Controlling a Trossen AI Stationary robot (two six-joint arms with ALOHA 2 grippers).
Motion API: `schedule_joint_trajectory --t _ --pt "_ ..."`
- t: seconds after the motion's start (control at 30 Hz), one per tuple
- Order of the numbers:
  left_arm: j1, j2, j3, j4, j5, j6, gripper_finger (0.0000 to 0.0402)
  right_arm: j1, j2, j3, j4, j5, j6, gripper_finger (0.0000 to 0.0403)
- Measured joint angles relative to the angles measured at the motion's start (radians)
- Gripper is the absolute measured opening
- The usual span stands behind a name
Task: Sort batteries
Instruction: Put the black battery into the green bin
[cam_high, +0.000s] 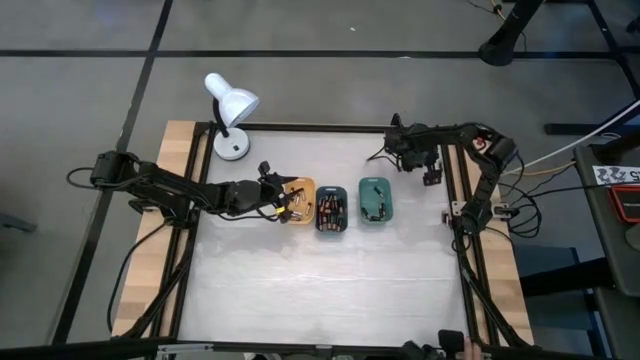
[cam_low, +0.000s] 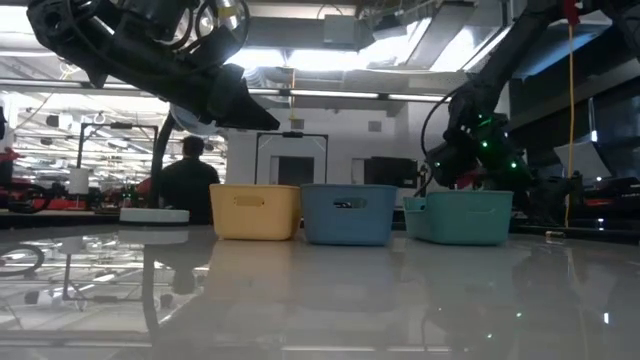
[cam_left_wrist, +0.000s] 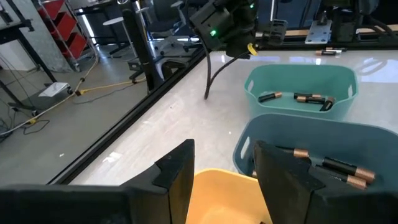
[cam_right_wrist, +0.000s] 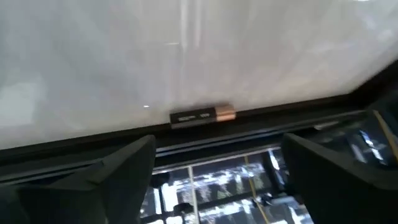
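Note:
Three small trays stand in a row at mid-table: orange (cam_high: 300, 187), dark blue (cam_high: 332, 213) and teal (cam_high: 376, 200). Each has batteries lying in it, as in the blue tray (cam_left_wrist: 336, 165) and the teal tray (cam_left_wrist: 300, 97). My left gripper (cam_left_wrist: 227, 180) hovers open over the orange tray (cam_left_wrist: 221, 193), nothing between its fingers. My right gripper (cam_right_wrist: 217, 168) is open near the table's right edge, tilted down, above a single battery (cam_right_wrist: 202, 116) that lies on the table against the black frame rail. It touches nothing.
A white desk lamp (cam_high: 228, 115) stands at the far left corner. A black frame rail (cam_high: 300, 128) borders the table. More loose batteries (cam_left_wrist: 329, 51) lie on the table beyond the teal tray. The near half of the table (cam_high: 320, 290) has free room.

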Motion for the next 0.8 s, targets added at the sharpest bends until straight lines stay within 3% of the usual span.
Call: schedule_joint_trajectory --t 0.33,0.8 --pt "0.0 0.0 0.0 0.001 0.0 -0.001 0.0156 -0.099 0.0 0.0 0.023 -0.031 -0.029 0.0351" --pt "0.0 0.0 0.0 0.001 0.0 -0.001 0.0156 -0.097 0.08 0.0 0.083 -0.001 -0.155 0.0351"
